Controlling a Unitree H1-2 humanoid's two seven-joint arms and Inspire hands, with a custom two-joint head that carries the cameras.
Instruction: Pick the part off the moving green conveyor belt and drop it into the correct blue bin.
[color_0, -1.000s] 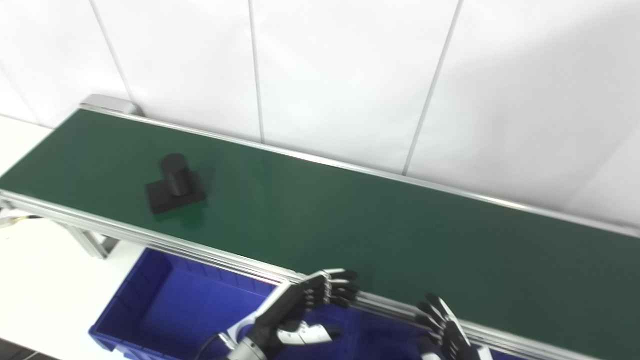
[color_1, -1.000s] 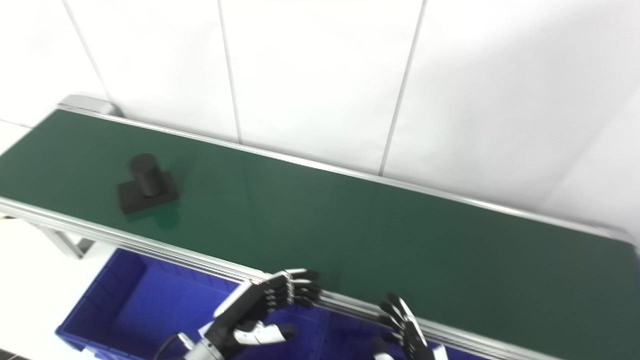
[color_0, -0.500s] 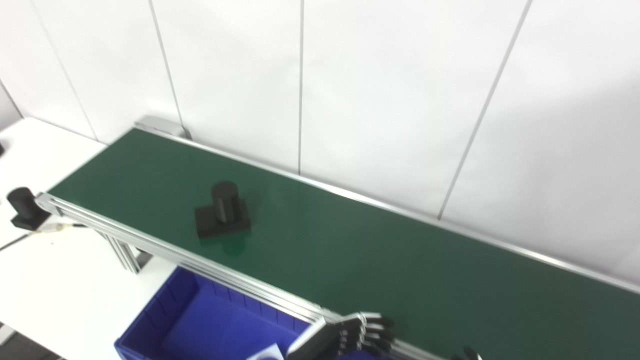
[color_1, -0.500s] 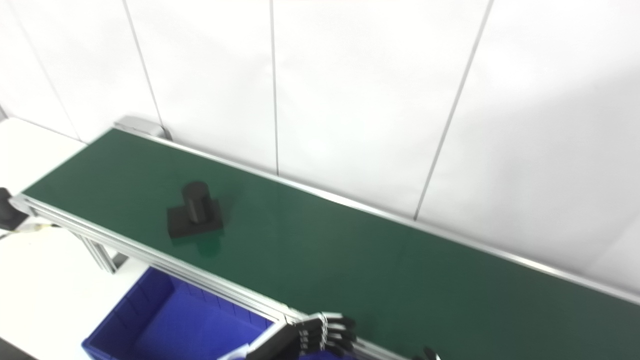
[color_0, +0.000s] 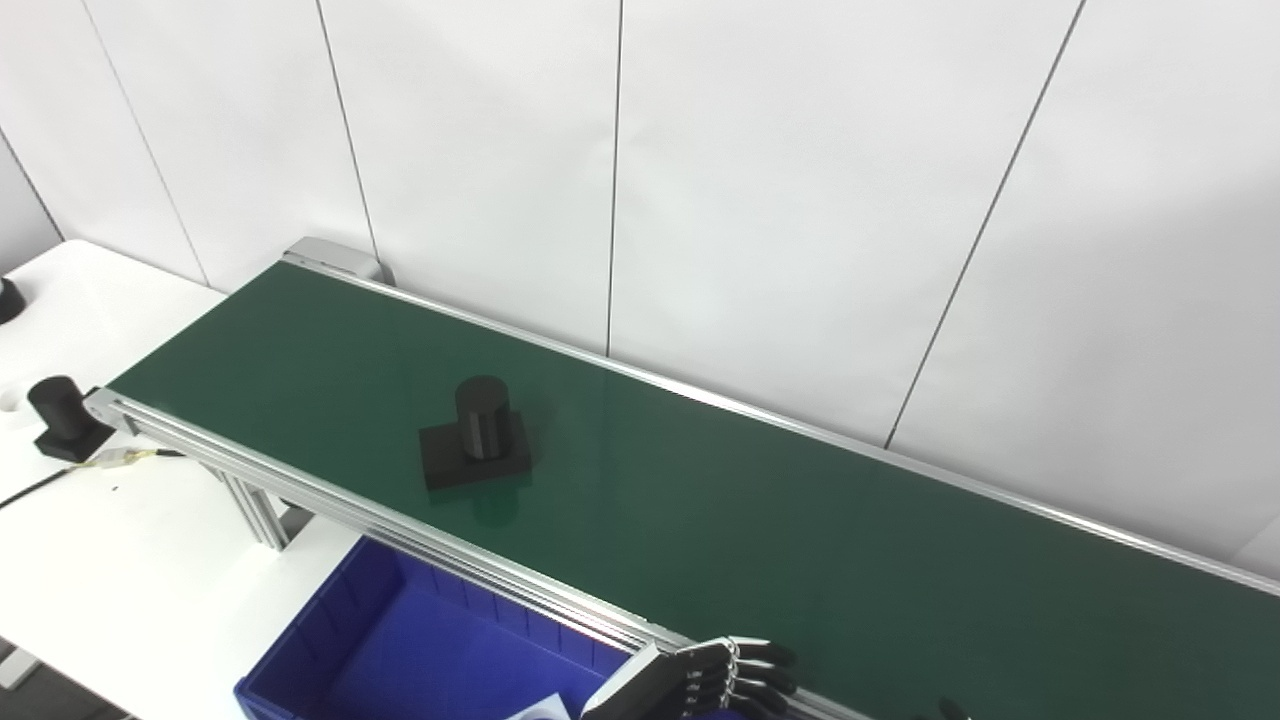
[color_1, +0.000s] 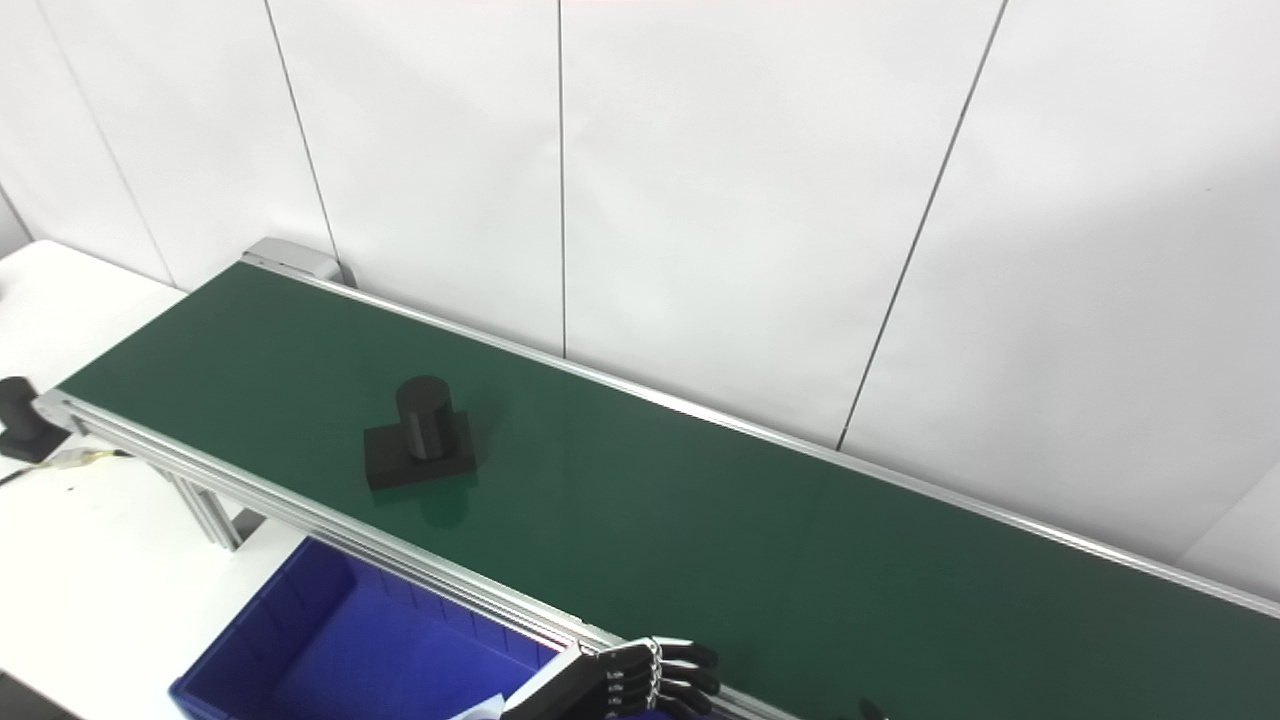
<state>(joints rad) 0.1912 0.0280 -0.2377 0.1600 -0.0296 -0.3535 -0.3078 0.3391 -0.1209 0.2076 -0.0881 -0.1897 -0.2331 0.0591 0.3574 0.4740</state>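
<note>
A black part (color_0: 475, 447), a square base with an upright cylinder, stands on the green conveyor belt (color_0: 800, 540) in its left half, close to the near rail. My left hand (color_0: 700, 685) shows at the bottom edge by the belt's near rail, well to the right of the part. Its fingers are stretched out and hold nothing. Of my right hand only a dark fingertip (color_0: 950, 710) peeks in at the bottom edge. A blue bin (color_0: 330, 650) sits below the near rail, left of the left hand.
A white table (color_0: 120, 560) lies to the left, under the belt's end. On it stands a second black part (color_0: 60, 415) beside a cable (color_0: 60, 475). Another dark object (color_0: 8, 298) sits at the far left edge. A white panelled wall runs behind the belt.
The whole picture has shifted, so the camera has moved; both hands now sit lower at the bottom edge. The part has ridden slightly rightward along the belt.
</note>
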